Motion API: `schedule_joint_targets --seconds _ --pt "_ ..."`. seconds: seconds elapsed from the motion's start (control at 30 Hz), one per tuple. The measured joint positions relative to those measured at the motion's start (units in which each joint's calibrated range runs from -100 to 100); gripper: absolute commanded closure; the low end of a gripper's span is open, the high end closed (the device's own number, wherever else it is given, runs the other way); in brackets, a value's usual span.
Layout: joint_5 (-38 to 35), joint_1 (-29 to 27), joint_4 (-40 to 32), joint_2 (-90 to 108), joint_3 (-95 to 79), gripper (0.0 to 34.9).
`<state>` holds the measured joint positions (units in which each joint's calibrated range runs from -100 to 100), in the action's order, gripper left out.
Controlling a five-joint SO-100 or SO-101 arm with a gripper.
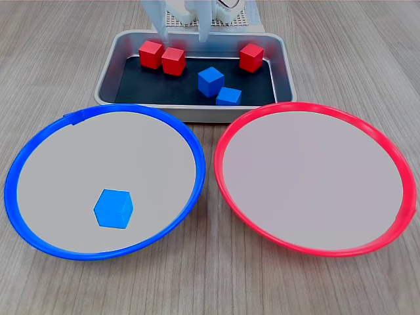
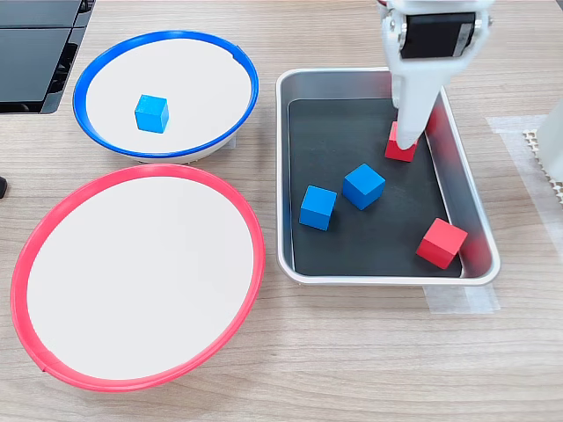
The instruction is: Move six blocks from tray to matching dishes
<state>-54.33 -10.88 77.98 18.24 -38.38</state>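
Note:
The silver tray (image 1: 107, 73) (image 2: 283, 176) holds three red blocks and two blue ones. In the first exterior view two red blocks (image 1: 151, 54) (image 1: 174, 61) sit side by side at its far left, a third red block (image 1: 251, 57) lies at the far right, and two blue blocks (image 1: 210, 81) (image 1: 228, 96) lie near the front. One blue block (image 1: 113, 208) (image 2: 151, 113) rests in the blue-rimmed dish (image 1: 65, 164) (image 2: 198, 83). The red-rimmed dish (image 1: 308, 177) (image 2: 132, 272) holds nothing. My gripper (image 1: 182, 37) (image 2: 411, 127) stands open just above the pair of red blocks and hides one of them in the second exterior view.
A black flat object (image 2: 35, 53) lies at the second exterior view's top left. A white object (image 2: 552, 132) stands at its right edge. Clear tape (image 2: 457, 299) sticks to the table by the tray. The arm's white base (image 1: 216, 10) stands behind the tray.

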Motion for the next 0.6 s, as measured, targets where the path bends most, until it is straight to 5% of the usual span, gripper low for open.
schedule_joint_targets --seconds 0.2,0.6 --pt "10.4 6.81 -7.91 -0.43 -0.27 20.5" --pt "10.01 11.06 -15.01 -2.64 -5.63 18.5"
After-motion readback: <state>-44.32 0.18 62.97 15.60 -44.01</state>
